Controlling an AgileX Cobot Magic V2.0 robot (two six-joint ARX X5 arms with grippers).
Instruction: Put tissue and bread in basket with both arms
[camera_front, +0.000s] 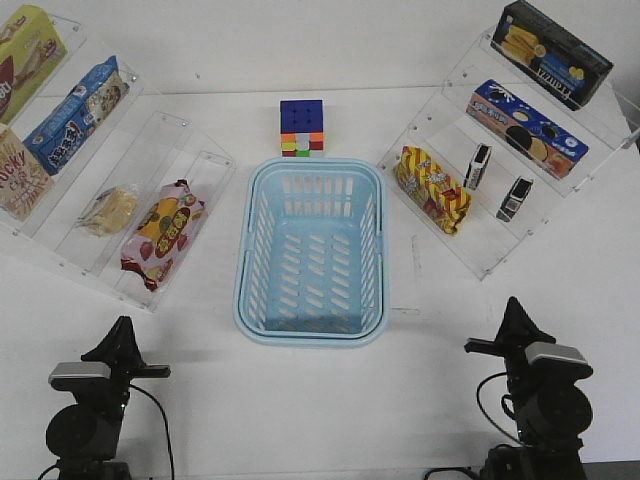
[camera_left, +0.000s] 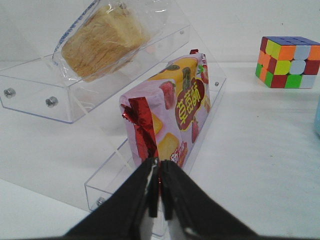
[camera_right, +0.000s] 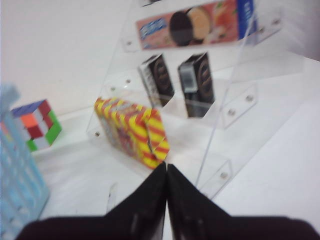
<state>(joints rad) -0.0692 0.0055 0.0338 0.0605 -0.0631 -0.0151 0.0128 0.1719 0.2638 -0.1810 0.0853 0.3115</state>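
Observation:
The light-blue basket (camera_front: 310, 250) stands empty at the table's middle. The bread (camera_front: 110, 208), in clear wrap, lies on the left acrylic shelf; it also shows in the left wrist view (camera_left: 102, 40). The tissue (camera_front: 478, 166), a small black packet with whitish edges, stands on the right shelf beside a similar second packet (camera_front: 515, 198). Both show in the right wrist view, the tissue (camera_right: 159, 77) and the second packet (camera_right: 197, 82). My left gripper (camera_front: 122, 325) is shut and empty at the near left, its tips (camera_left: 160, 162) towards the snack bag. My right gripper (camera_front: 515, 302) is shut and empty at the near right (camera_right: 166, 165).
A red-pink snack bag (camera_front: 162, 232) lies next to the bread on the left shelf (camera_front: 215, 165). A yellow-red striped bag (camera_front: 432, 188) lies on the right shelf (camera_front: 470, 255). A colour cube (camera_front: 302, 128) stands behind the basket. Snack boxes fill the upper shelf tiers.

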